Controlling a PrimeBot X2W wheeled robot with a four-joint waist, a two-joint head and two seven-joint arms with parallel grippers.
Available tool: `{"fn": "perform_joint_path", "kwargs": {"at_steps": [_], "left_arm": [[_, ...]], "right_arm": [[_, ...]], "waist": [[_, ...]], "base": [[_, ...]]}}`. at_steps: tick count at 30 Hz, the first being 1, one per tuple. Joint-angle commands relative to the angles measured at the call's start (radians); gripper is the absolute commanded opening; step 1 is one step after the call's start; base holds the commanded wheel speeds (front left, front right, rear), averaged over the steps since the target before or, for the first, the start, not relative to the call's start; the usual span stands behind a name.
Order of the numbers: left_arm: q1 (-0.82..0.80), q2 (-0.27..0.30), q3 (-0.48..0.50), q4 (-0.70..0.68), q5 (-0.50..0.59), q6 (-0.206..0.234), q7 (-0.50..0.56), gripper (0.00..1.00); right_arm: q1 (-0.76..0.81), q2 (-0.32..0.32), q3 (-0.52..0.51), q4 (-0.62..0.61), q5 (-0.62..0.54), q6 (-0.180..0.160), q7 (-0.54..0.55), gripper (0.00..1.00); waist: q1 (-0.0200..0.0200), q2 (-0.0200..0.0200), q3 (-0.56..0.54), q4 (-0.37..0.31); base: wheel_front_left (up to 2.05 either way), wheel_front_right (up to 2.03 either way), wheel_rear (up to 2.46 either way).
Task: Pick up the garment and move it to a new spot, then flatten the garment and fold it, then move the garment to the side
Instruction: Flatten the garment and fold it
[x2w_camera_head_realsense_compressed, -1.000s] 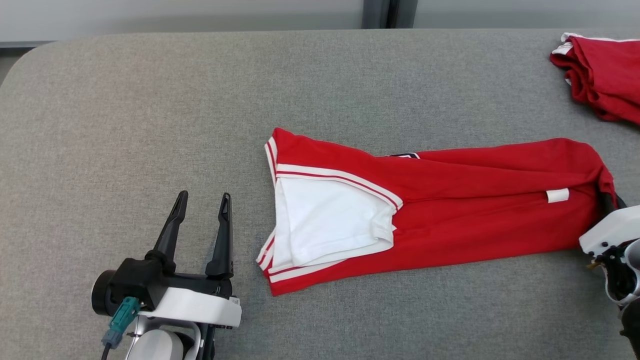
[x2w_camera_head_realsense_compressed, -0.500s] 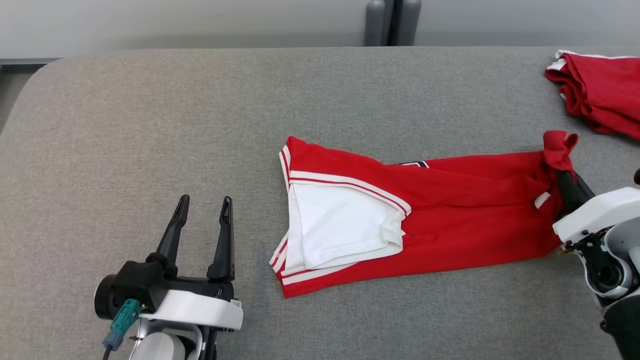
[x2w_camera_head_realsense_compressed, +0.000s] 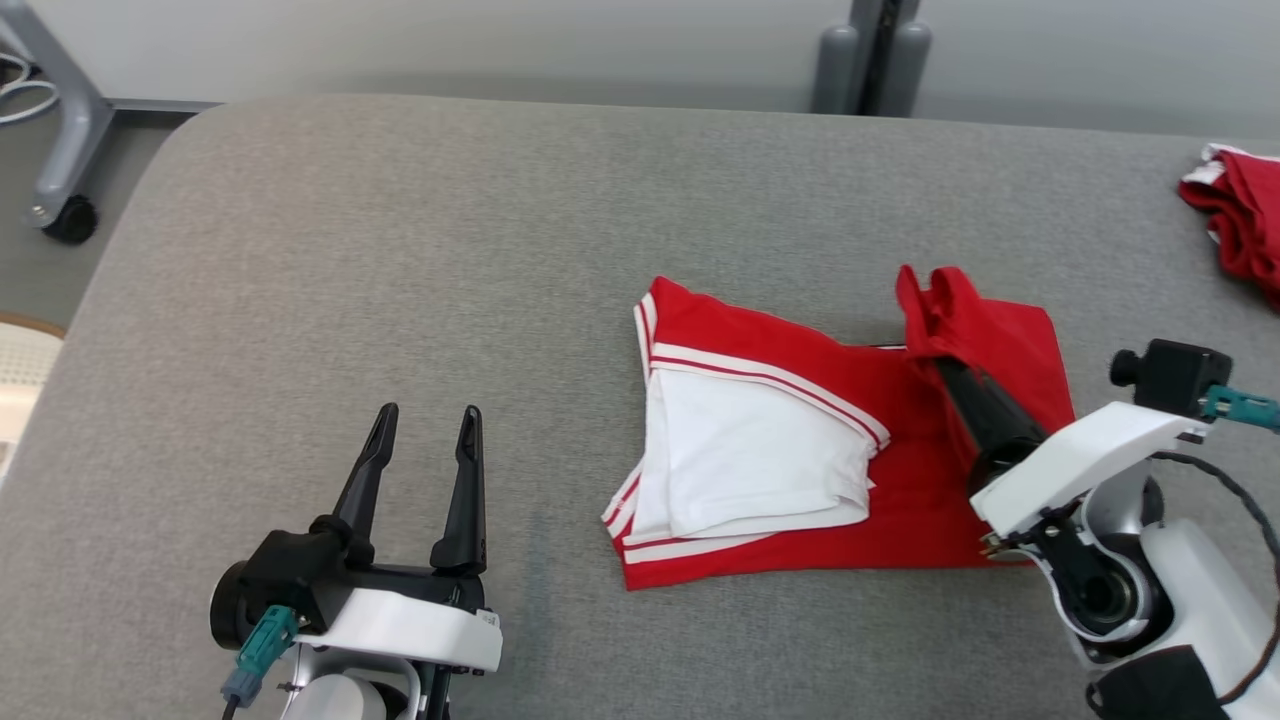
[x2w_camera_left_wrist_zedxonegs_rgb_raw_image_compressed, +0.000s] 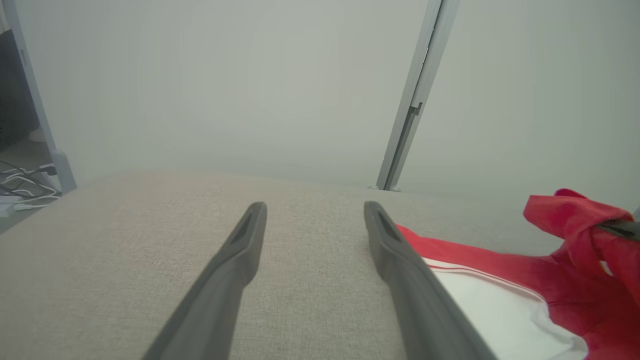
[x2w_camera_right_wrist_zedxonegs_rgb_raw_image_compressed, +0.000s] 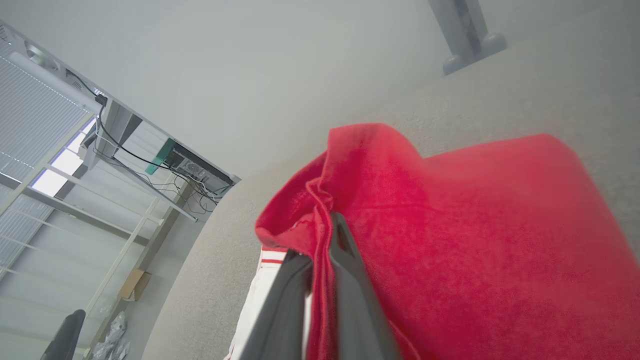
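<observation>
The garment (x2w_camera_head_realsense_compressed: 905, 520) is red, with white trim bearing a thin red stripe, and a white panel (x2w_camera_head_realsense_compressed: 740, 460) lies uppermost on its left half. Most of it lies flat, well to the right of the left claw (x2w_camera_head_realsense_compressed: 428, 412), with the striped edge nearest that claw. Its right end is bunched and pinched between the closed fingers of the right claw (x2w_camera_head_realsense_compressed: 932, 358). That end is held above the flat part and doubled back over it, and red cloth drapes down on the right of those fingers.

Open table (x2w_camera_head_realsense_compressed: 400, 250) left of garment (x2w_camera_head_realsense_compressed: 930, 500)
</observation>
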Motion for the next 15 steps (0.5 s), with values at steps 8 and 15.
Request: {"fn": "perform_joint_path", "kwargs": {"at_steps": [8, 15], "left_arm": [[0.008, 0.004, -0.015, 0.002, -0.019, 0.013, -0.003, 1.0], [0.019, 0.003, -0.023, 0.002, -0.026, 0.016, -0.003, 1.0]], "right_arm": [[0.01, 0.113, 0.009, 0.017, -0.097, 0.0, 0.023, 0.0], [-0.009, 0.157, 0.03, 0.054, -0.154, 0.0, 0.024, 0.0]], "waist": [[0.0, 0.0, -0.028, 0.1], [0.0, 0.0, -0.041, 0.141]], "base": [[0.0, 0.0, 0.0], [0.0, 0.0, 0.0]]}}
